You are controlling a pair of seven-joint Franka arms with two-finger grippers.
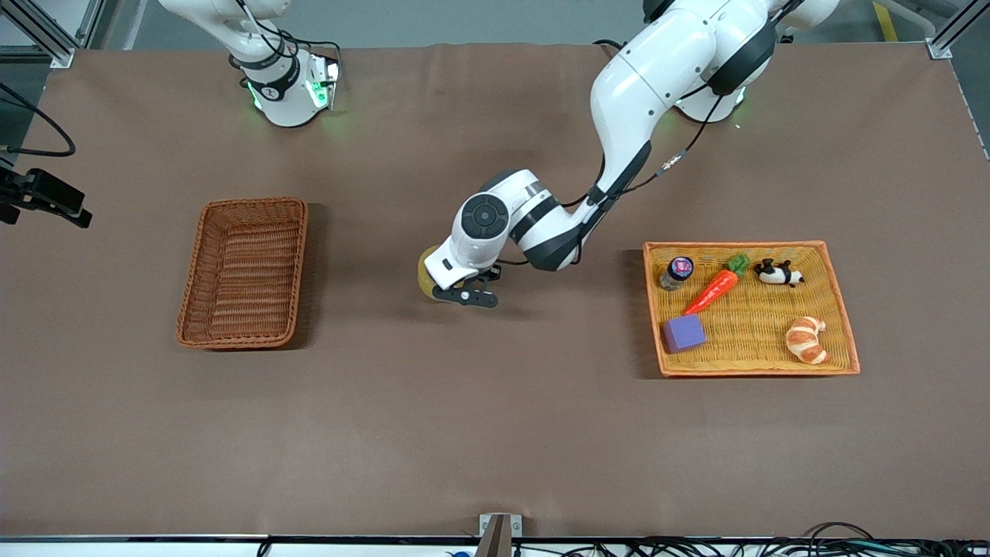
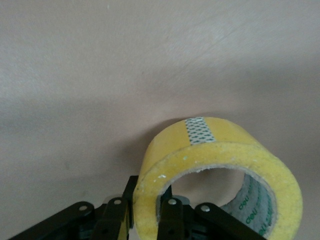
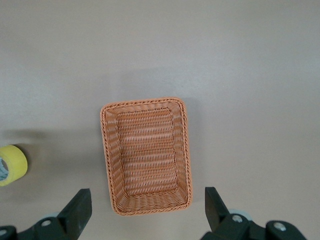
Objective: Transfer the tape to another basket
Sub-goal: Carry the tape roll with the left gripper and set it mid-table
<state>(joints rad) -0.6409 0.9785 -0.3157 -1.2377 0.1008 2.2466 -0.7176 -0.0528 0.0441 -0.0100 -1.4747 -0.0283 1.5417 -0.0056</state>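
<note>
Looking down in the front view, the brown table (image 1: 495, 433) lies bare across the lower frame and between the two containers, its edges running along the bottom and sides. One basket (image 1: 244, 272), reddish-brown and holding nothing, sits at centre-left; one shallow orange tray (image 1: 843, 309) at centre-right holds five things: a small jar (image 1: 677, 272), a carrot (image 1: 718, 285), a panda figure (image 1: 777, 272), a purple cube (image 1: 684, 333) and a croissant (image 1: 807, 340). In mid-frame the left gripper (image 1: 452, 292) hangs over open cloth between them, its fingers clamped on the one roll of tape (image 1: 425, 280). The left wrist view shows the tape (image 2: 220, 170) at lower right, fingers (image 2: 172, 215) pinching its wall, plain cloth above. In the right wrist view, the right gripper (image 3: 145, 207), waiting at the bottom edge with fingers (image 3: 77, 210) wide apart, is over the basket (image 3: 146, 155); the tape (image 3: 12, 165) shows at the left edge.
</note>
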